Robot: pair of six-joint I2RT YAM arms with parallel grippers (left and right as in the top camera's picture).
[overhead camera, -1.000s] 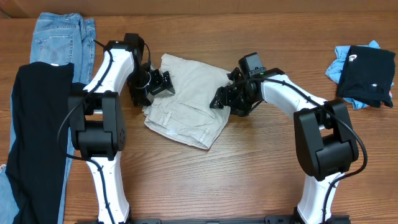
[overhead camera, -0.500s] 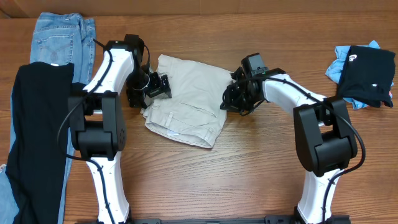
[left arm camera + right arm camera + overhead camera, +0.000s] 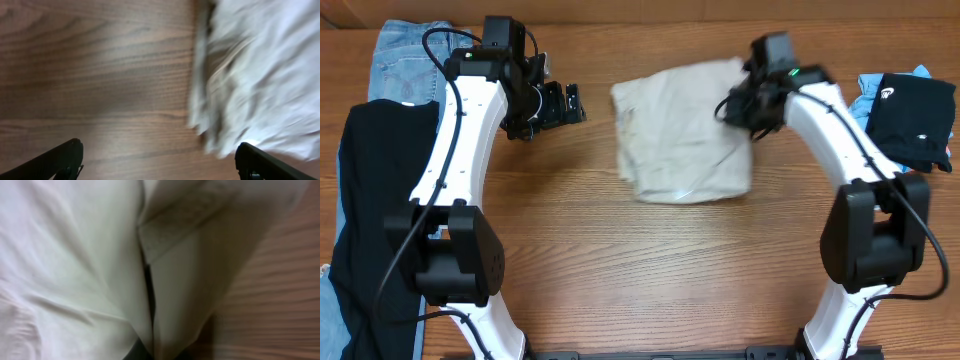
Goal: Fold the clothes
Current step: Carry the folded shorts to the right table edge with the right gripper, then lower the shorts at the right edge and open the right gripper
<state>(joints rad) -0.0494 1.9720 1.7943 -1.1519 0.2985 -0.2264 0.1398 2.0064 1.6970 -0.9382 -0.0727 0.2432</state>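
Observation:
The folded beige trousers (image 3: 685, 130) lie blurred at the table's middle back, their right edge pinched by my right gripper (image 3: 738, 108), which is shut on the cloth. In the right wrist view the beige trousers (image 3: 75, 265) fill most of the frame, and the fabric bunches into a crease at the jaws (image 3: 150, 350). My left gripper (image 3: 565, 103) is open, away to the left of the trousers over bare wood. The left wrist view shows its two dark fingertips (image 3: 60, 160) wide apart with only wood between them, and the trousers' (image 3: 260, 75) blurred edge at right.
Blue jeans (image 3: 415, 60) and a black garment (image 3: 380, 210) lie along the left edge. A black and blue pile of clothes (image 3: 910, 120) sits at the far right, close to my right arm.
My right gripper shut on the trousers' right side and dragged them right and toward the back. My left gripper rose, staying open.

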